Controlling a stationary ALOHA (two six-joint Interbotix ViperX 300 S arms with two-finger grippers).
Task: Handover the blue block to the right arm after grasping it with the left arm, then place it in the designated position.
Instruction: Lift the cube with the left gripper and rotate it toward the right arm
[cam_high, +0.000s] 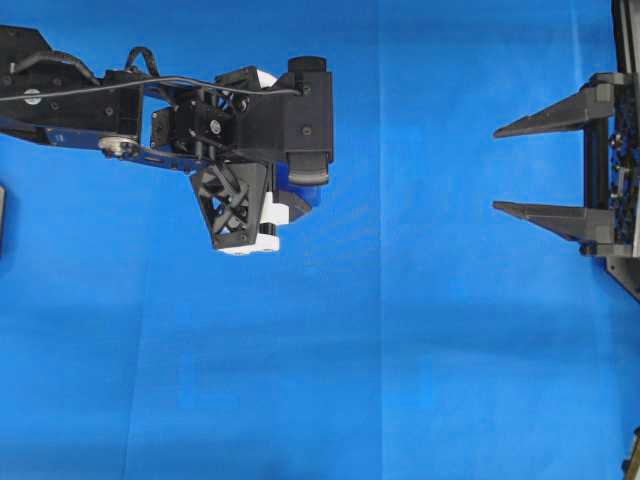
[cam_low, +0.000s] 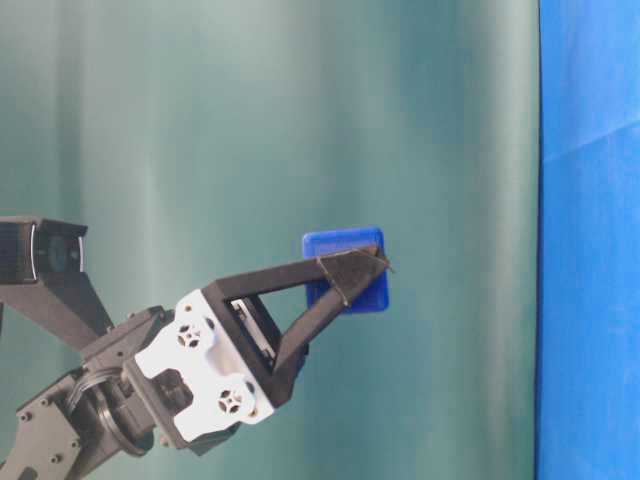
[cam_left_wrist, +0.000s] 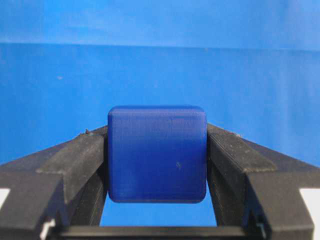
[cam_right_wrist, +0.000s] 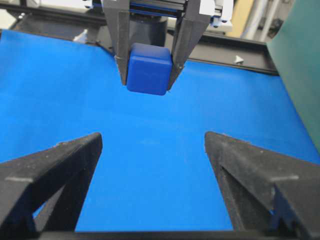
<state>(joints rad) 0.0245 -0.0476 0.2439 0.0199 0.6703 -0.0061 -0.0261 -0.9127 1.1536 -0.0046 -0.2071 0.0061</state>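
Black fingers of the left arm's gripper fill the bottom of the left wrist view, clamped on opposite faces of the blue block, which sits near their tips with most of its front face clear. From table level the block hangs in the air above the blue cloth, held only at the fingertips. In the overhead view it shows as a sliver of dark blue at about 3 o'clock of the left wrist, mostly hidden under the gripper body.

At the 3 o'clock edge of that view waits the right arm's gripper, jaws spread wide and empty, pointing toward 9 o'clock at the block and well apart from it. Its wrist camera sees the block at 12 o'clock, centred between its two fingers.

The likely trouble is in the exchange: if the right fingers close on the faces the left already covers, they will collide; if the left lets go before the right has a firm pinch, the block drops to the cloth. A shallow tip grip could also let it twist.

Room is generous: bare cloth lies between the two grippers and toward 6 o'clock, unmarked. A dark frame borders the cloth behind the left arm.
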